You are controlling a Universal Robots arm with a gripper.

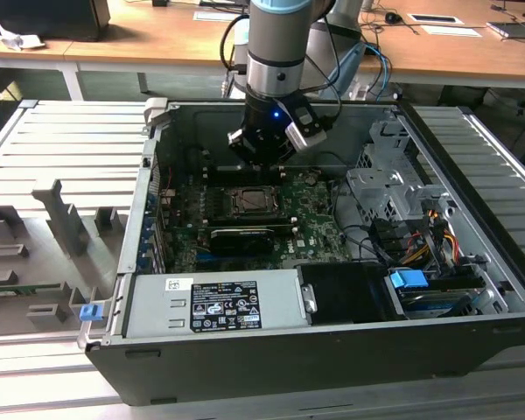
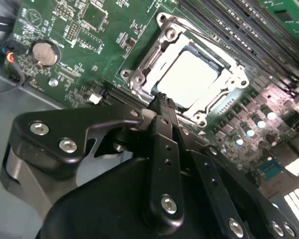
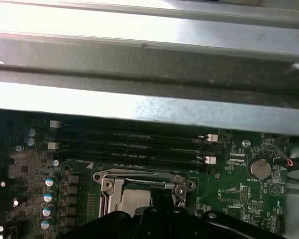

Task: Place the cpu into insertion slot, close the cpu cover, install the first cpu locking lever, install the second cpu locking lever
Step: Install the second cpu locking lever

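A single robot arm reaches down into an open dark grey desktop computer case (image 1: 332, 350) lying on its side on a ribbed metal counter (image 1: 61, 149); its black gripper (image 2: 162, 102) hangs just above the processor socket on the green motherboard (image 2: 89, 45); the fingers (image 2: 164, 149) look drawn together to a narrow tip with nothing between them, so the gripper seems clenched and empty, though the tip itself is partly hidden by its own body.

The small, thin, square pale silver cpu (image 2: 192, 77) already lies flat in the insertion slot; the square silver metal cpu cover (image 2: 224, 79), a frame with an open middle, lies down over the chip's edges and appears closed; in the first wrist view the same cover (image 3: 109, 184) sits level around the chip (image 3: 134, 199).

Thin metal locking levers run along the frame's edges: one (image 2: 199, 31) along the side nearest the black memory slots (image 3: 134, 144), one (image 2: 149, 97) on the side by the gripper tip; whether either is hooked under its catch cannot be told from these pictures; the gripper's closeness to the near lever suggests the lever steps are in hand or just finished.

A grey labelled power-supply box (image 1: 214, 306) and a bundle of coloured cables (image 1: 429, 245) fill the case's near side in the exterior view.
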